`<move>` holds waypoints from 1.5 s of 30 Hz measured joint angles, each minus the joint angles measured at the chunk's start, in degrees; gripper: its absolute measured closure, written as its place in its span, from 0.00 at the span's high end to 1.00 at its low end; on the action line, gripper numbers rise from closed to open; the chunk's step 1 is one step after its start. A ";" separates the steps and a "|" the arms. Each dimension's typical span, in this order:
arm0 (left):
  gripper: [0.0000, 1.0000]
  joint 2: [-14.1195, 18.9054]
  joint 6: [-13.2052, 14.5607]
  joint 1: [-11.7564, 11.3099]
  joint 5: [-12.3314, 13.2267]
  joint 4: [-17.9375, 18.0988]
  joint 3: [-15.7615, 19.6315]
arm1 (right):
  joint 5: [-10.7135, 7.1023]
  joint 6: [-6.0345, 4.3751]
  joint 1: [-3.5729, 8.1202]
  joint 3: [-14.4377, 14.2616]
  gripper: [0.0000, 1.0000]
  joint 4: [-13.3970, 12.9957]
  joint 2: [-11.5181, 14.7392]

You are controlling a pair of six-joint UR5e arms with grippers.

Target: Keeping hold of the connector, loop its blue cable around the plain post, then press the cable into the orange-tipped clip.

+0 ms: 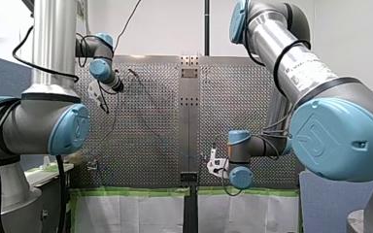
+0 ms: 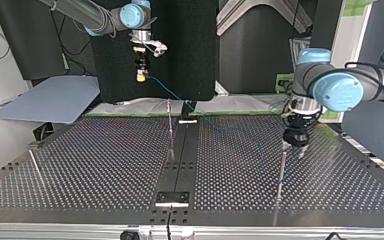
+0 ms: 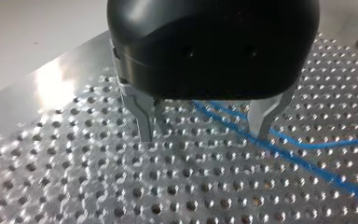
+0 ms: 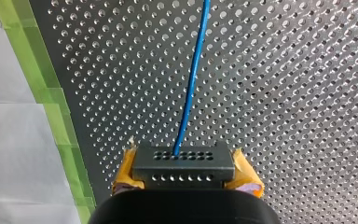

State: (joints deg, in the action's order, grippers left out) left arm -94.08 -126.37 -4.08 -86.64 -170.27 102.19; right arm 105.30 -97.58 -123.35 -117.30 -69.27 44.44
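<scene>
Pinching the connector (image 4: 182, 163), my right jaws are holding on. My left jaws are hanging spread over the blue cable (image 4: 191, 79), risking a snag.

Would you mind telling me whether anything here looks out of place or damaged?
Nothing stands out: the connector sits square in my right gripper, its blue cable runs out unkinked, and my left gripper hangs open over the perforated table.

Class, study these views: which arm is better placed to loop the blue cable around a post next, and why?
Right. My right gripper is shut on the connector, the blue cable running from it, so it can likely lead the cable round. My left gripper is open, gripping nothing.
</scene>
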 joint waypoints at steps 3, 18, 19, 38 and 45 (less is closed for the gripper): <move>1.00 1.29 1.00 0.57 -0.40 -1.24 0.00 | 0.00 0.00 0.04 0.00 0.13 0.00 0.00; 1.00 9.48 7.70 2.65 -6.58 -9.03 -0.04 | 0.00 0.00 0.23 0.07 0.13 0.01 0.00; 1.00 9.94 7.87 2.65 -6.72 -9.50 -0.05 | 0.00 0.00 0.23 0.07 0.13 0.03 0.00; 1.00 17.53 17.61 3.26 -0.52 -20.18 -8.54 | 0.00 0.04 0.34 0.70 0.13 1.21 0.00; 1.00 16.08 21.47 5.20 -0.65 -24.13 -12.48 | 0.00 -0.13 0.34 0.70 0.13 1.23 0.00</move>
State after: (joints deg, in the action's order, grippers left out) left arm -78.00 -104.90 1.13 -87.29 -194.40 89.71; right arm 105.30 -97.71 -123.01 -116.60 -68.04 44.44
